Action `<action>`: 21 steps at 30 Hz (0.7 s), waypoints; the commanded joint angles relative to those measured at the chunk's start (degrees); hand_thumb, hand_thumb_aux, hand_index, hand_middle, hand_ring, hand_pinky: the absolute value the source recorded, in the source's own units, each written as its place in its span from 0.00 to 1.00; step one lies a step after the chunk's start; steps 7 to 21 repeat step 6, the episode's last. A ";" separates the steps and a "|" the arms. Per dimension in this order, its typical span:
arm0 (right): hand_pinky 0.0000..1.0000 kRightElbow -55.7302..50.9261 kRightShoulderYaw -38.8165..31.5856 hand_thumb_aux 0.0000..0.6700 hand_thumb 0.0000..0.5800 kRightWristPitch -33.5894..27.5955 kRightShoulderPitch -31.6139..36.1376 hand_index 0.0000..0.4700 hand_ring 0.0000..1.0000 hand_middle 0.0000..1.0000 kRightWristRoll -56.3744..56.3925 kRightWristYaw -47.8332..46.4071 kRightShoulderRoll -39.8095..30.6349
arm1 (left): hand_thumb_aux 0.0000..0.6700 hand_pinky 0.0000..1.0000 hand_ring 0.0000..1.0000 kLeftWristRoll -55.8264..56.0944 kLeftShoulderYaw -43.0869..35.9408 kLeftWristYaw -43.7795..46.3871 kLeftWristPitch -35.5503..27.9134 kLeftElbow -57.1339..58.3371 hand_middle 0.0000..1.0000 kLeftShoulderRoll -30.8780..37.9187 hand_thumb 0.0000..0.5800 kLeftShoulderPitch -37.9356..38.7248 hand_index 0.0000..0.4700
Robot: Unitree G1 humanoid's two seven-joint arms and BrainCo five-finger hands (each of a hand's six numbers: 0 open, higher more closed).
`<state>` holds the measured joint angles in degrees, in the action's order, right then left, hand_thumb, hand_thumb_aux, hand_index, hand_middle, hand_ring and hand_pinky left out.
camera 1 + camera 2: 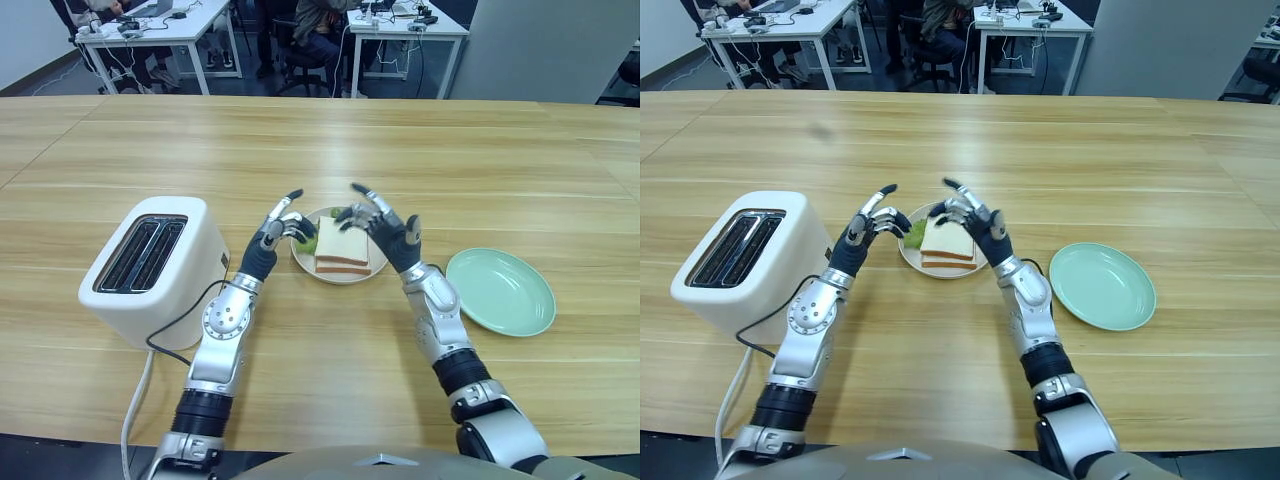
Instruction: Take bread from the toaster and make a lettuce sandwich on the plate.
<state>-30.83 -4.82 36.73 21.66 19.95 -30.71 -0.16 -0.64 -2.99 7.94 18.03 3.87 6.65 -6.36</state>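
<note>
Sitting on a round plate (341,281), stacked square bread slices (346,250) touch leafy lettuce (310,243).

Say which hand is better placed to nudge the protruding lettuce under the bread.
Left, probably: left hand sits beside the lettuce at the plate's left edge; right hand is across the bread.

Silver, black-banded arms (222,330) bear a dark left robot hand (280,228) and right robot hand (390,228), black-tipped.

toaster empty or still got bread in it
Empty, as far as visible: both slots of the toaster are dark, with no bread showing.
</note>
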 commanded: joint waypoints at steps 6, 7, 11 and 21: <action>0.00 -14.11 7.44 0.00 0.00 14.56 4.73 0.00 0.00 0.00 -11.00 13.11 0.57 | 0.00 0.00 0.00 -7.12 2.56 -10.67 10.75 7.63 0.00 -2.07 0.00 1.04 0.00; 0.00 -14.11 7.44 0.00 0.00 14.56 4.73 0.00 0.00 0.00 -11.00 13.11 0.57 | 0.00 0.00 0.00 -7.12 2.56 -10.67 10.75 7.63 0.00 -2.07 0.00 1.04 0.00; 0.00 -14.11 7.44 0.00 0.00 14.56 4.73 0.00 0.00 0.00 -11.00 13.11 0.57 | 0.00 0.00 0.00 -7.12 2.56 -10.67 10.75 7.63 0.00 -2.07 0.00 1.04 0.00; 0.00 -14.11 7.44 0.00 0.00 14.56 4.73 0.00 0.00 0.00 -11.00 13.11 0.57 | 0.00 0.00 0.00 -7.12 2.56 -10.67 10.75 7.63 0.00 -2.07 0.00 1.04 0.00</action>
